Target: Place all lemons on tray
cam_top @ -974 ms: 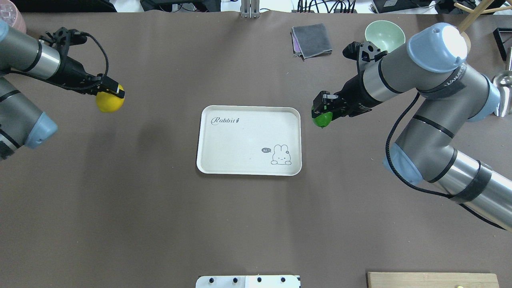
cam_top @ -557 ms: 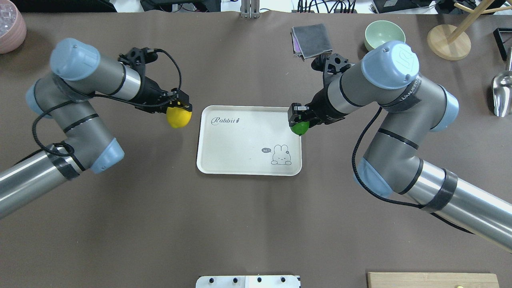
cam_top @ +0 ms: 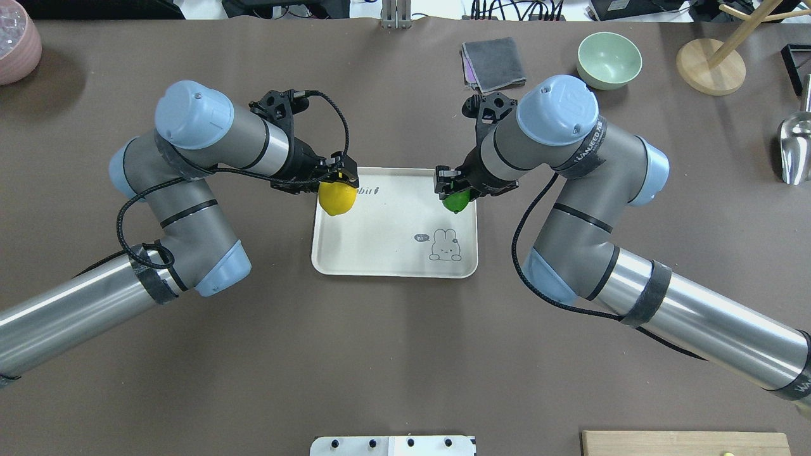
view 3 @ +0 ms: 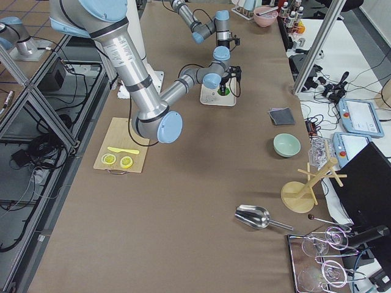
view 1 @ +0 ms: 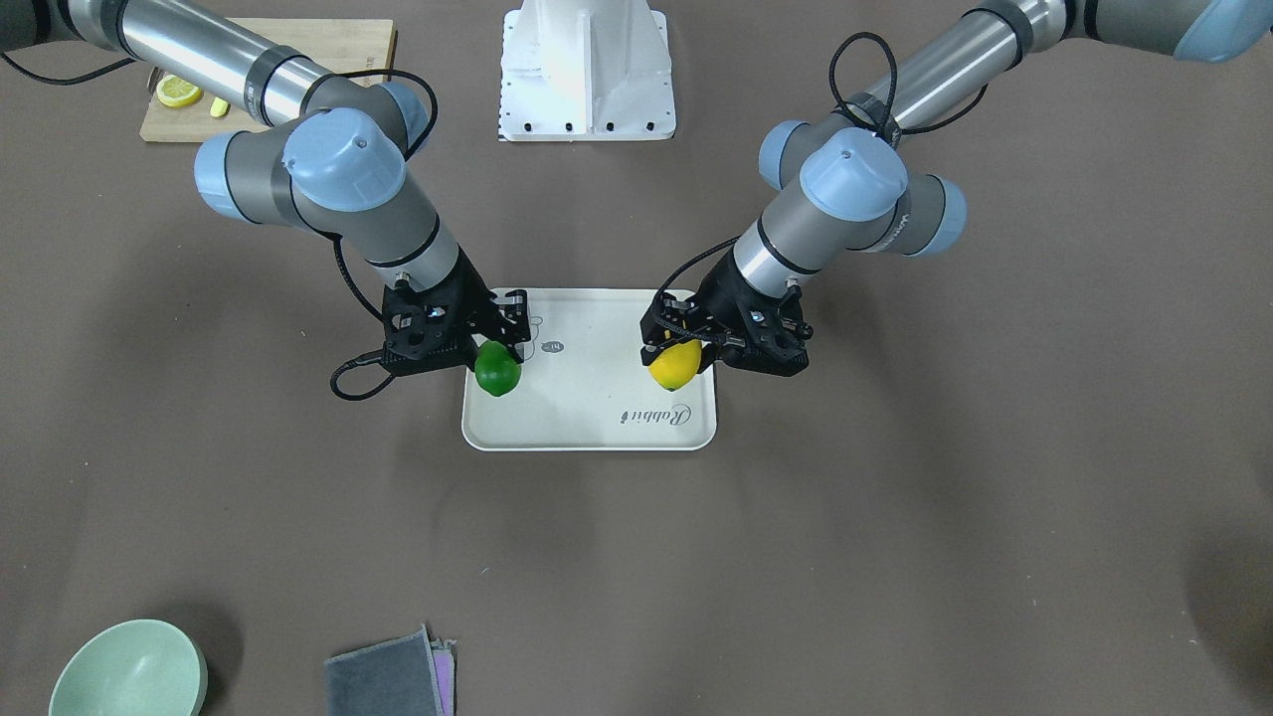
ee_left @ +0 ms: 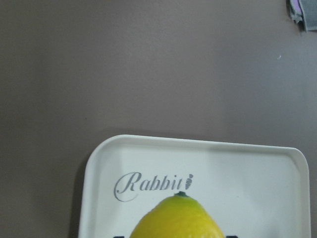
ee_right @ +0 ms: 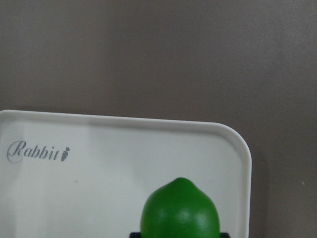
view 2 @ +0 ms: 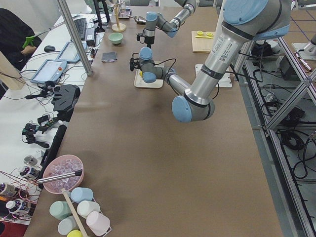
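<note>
Over the tray (cam_top: 380,247) (opposite ends), left gripper (cam_top: 339,183) clasping yellow lemon (cam_top: 336,198), right gripper (cam_top: 451,188) green lemon (cam_top: 456,201).

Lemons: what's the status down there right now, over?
Left pincer shut on yellow lemon, right pincer shut on green lemon. Both over the tray, not yet released. No obstruction seen.

The yellow lemon (cam_top: 336,198) and green lemon (cam_top: 455,201) have glossy skin. The tray (cam_top: 380,253) is matt, faintly speckled; the tabletop (cam_top: 405,354) matt brown. The scoop (cam_top: 795,145) is polished metal.
</note>
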`<state>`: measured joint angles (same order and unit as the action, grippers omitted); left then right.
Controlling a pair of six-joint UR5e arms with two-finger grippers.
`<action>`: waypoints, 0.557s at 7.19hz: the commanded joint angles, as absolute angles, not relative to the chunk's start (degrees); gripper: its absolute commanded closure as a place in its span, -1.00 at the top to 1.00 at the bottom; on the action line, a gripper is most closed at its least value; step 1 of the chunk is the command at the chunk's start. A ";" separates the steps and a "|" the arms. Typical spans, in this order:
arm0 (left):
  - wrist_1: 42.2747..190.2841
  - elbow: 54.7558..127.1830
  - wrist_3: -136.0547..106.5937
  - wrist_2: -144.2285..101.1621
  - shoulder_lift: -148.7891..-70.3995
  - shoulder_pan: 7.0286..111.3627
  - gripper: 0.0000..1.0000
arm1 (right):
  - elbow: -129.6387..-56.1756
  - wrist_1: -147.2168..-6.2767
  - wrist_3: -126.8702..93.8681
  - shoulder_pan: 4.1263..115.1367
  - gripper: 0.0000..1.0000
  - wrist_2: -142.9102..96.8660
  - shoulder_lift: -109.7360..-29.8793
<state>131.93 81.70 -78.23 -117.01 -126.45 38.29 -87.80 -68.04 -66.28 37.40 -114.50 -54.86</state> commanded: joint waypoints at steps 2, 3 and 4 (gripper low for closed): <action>131.75 81.56 -78.66 -116.10 -127.35 37.27 -1.00 | -85.96 -68.03 -66.36 35.43 -0.32 -113.82 -53.62; 131.75 81.39 -78.58 -116.02 -127.27 37.18 -1.00 | -85.96 -68.03 -66.62 34.64 0.99 -113.73 -53.53; 131.75 81.04 -78.49 -114.36 -127.18 36.05 -1.00 | -86.31 -67.94 -67.49 34.63 0.99 -113.82 -53.44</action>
<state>131.75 81.37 -78.57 -115.64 -127.24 36.95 -86.10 -68.01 -66.73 35.01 -113.79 -53.61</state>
